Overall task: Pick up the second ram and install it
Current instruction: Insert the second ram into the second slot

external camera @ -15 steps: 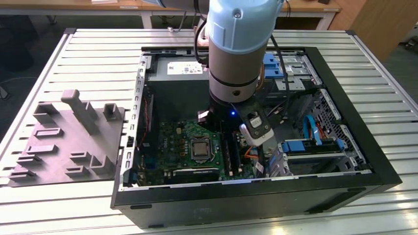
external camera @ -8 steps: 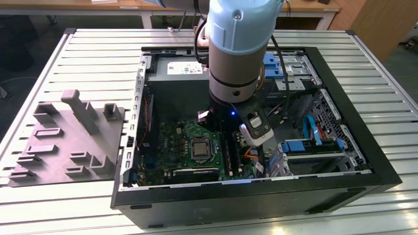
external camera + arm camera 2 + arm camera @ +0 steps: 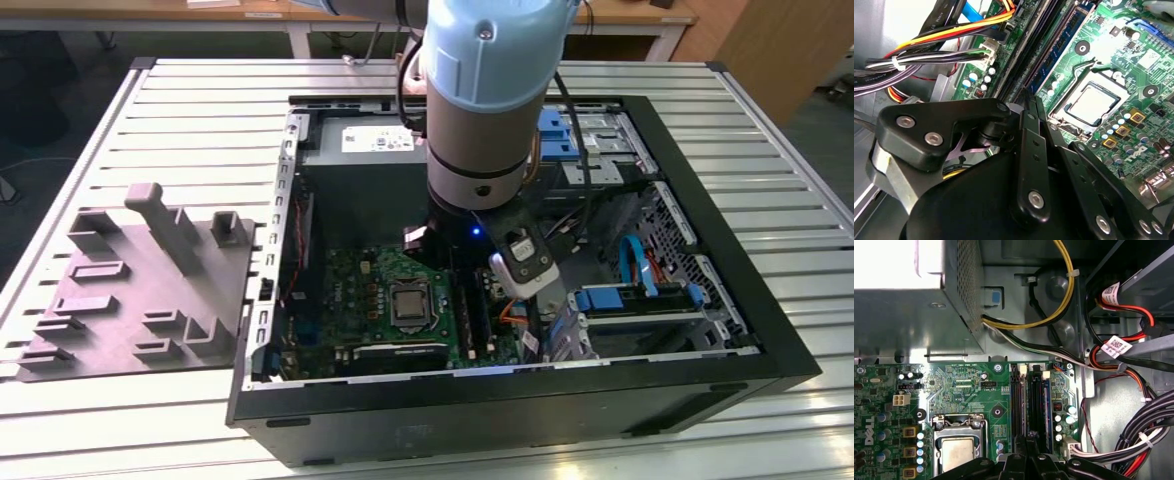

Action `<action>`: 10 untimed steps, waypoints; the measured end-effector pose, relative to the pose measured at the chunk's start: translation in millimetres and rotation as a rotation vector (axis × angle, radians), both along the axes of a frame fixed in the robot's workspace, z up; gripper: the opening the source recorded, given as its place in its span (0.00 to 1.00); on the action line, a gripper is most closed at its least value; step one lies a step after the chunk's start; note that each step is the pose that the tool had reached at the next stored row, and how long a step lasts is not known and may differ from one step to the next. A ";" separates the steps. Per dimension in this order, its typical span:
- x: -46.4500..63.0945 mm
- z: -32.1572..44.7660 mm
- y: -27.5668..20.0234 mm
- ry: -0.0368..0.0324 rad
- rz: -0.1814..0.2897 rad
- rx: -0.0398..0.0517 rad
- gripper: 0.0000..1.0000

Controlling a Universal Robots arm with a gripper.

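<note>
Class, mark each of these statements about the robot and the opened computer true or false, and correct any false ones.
1. The computer case lies open on a slatted metal table. True.
2. A cooler with a fan covers the processor. False: the processor sits bare in its socket.
3. The gripper is above the motherboard, at the long memory slots. True.
4. The grey moulded tray sits inside the case. False: the grey tray lies on the table outside the case, at the exterior view's left.
</note>
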State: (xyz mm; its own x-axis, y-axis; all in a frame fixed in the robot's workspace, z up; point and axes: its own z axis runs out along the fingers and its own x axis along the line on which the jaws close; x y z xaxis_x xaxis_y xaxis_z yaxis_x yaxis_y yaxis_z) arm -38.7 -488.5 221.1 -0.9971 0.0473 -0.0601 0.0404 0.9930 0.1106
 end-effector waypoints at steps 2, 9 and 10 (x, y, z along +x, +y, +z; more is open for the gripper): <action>0.0 0.0 0.0 0.0001 0.000 0.0002 0.11; 0.0 -1.1 0.0 0.0001 0.000 0.0001 0.11; 0.0 -1.5 -0.1 0.0000 0.000 0.0003 0.11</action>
